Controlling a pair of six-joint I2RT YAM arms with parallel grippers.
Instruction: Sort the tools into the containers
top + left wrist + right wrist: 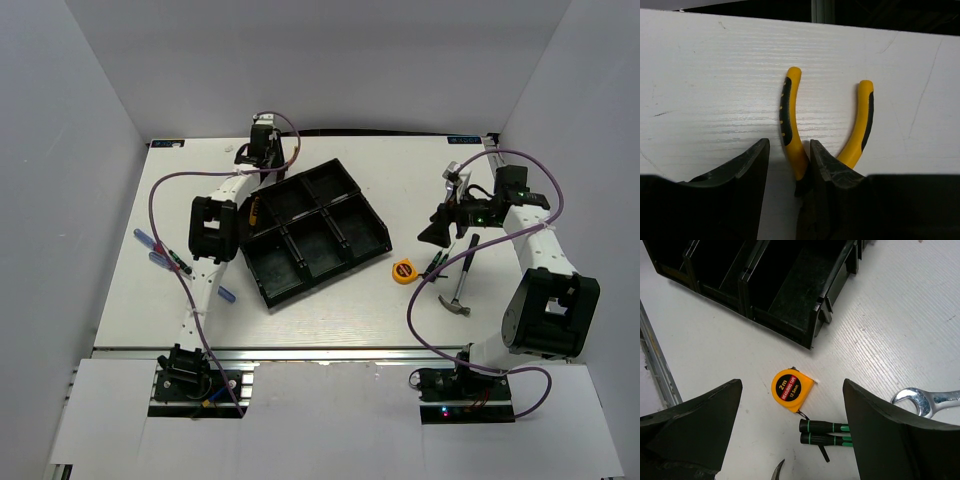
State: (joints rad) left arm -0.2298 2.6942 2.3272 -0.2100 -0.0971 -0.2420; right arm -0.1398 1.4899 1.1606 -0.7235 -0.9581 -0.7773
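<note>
In the left wrist view, yellow-handled pliers [790, 115] lie flat on the white table with the handles spread. My left gripper [789, 142] straddles one handle near the joint. Its right finger [832, 170] touches the handle and its left finger stands apart, so the jaws are open. My right gripper [791, 382] hangs wide open above the round yellow tape measure [788, 389] and the small green-black tool [822, 432], holding nothing. The silver wrench [930, 400] lies to its right. The black tray [330, 277] sits mid-table, and the hammer [462, 285] lies near the right arm.
Blue-handled screwdrivers [160, 250] lie on the table's left side, with a small blue piece [225, 295] nearer the front. Something yellow [255, 213] shows in the tray's left compartment. The tray wall [790, 325] stands just beyond the tape measure. The table's far edge runs close behind the pliers.
</note>
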